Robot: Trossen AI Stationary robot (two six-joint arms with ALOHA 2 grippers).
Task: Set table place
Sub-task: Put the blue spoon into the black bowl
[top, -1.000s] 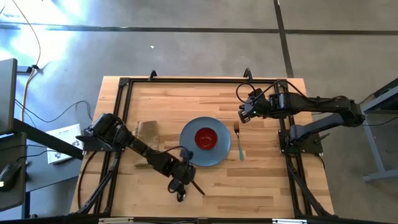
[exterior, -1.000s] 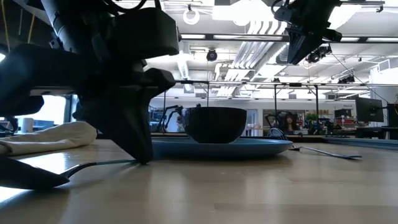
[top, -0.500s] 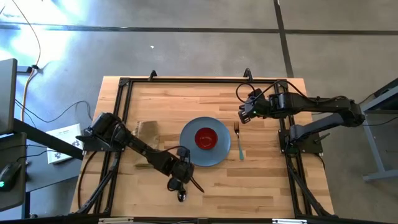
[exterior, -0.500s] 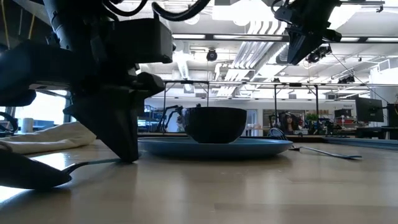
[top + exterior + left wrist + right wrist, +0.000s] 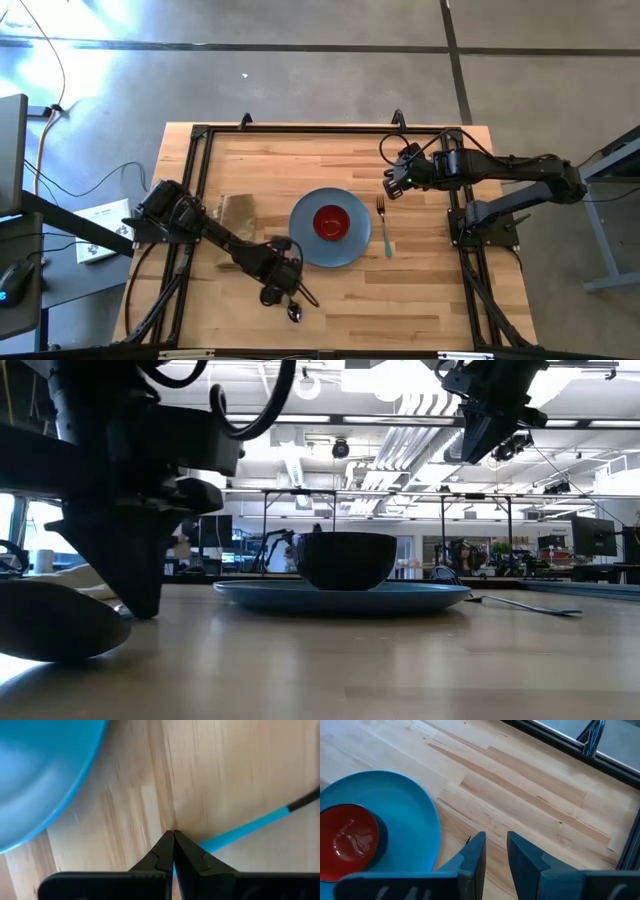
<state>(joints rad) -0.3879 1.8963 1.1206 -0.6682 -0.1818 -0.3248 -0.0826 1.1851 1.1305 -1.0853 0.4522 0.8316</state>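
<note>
One item left: spoon (image 5: 297, 304). Left claw (image 5: 283, 287) pinched shut on its teal handle; next, lay it beside plate (image 5: 352, 254). Right claw (image 5: 392, 184) slightly parted, idle.

- The table (image 5: 420, 290) is showing light wood strips with visible grain and a smooth, low-sheen finish; a black metal rail (image 5: 320, 131) is edging it.
- The plate (image 5: 303, 238) is presenting a smooth, blue, slightly glossy surface.
- The bowl (image 5: 331, 222) is showing a glossy red interior.
- The spoon (image 5: 295, 311) bowl is reflecting light as polished metal; its handle (image 5: 245, 828) is appearing smooth teal.
- The cloth (image 5: 237, 211) is looking tan and matt.
- The left fingers (image 5: 165, 857) are appearing matt black.
</note>
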